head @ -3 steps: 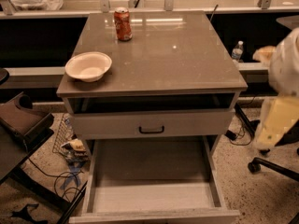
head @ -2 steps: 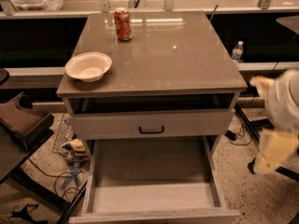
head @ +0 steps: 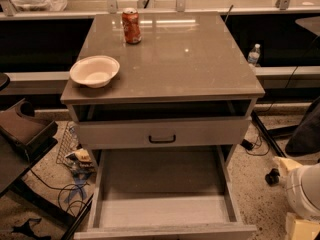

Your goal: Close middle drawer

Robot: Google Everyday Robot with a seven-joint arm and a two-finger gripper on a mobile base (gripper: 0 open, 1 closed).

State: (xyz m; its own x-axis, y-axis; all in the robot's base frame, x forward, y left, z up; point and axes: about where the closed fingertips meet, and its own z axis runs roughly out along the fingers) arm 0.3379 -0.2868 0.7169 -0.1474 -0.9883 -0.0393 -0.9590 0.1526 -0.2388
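Cream-white and round, a shallow bowl (head: 95,70) sits near the left edge of the cabinet's smooth, glossy taupe top (head: 190,59). A red drinks can (head: 131,26) stands upright further back. Under the top is a dark open gap, then a pale grey wood-grain upper drawer front (head: 210,132) with a small black bar handle (head: 162,139). Below it the middle drawer (head: 165,211) stands pulled far out toward the camera. It is a deep rectangular box with a bare, matte grey floor and thin grey side walls, and its front is cut by the bottom edge. A clear plastic bottle (head: 254,54) stands behind the cabinet to the right. The gripper (head: 301,228) is in the lower right corner, a cream-coloured block beneath a rounded white housing (head: 307,189). It lies to the right of the drawer's right wall and apart from it. It is open and holding nothing.
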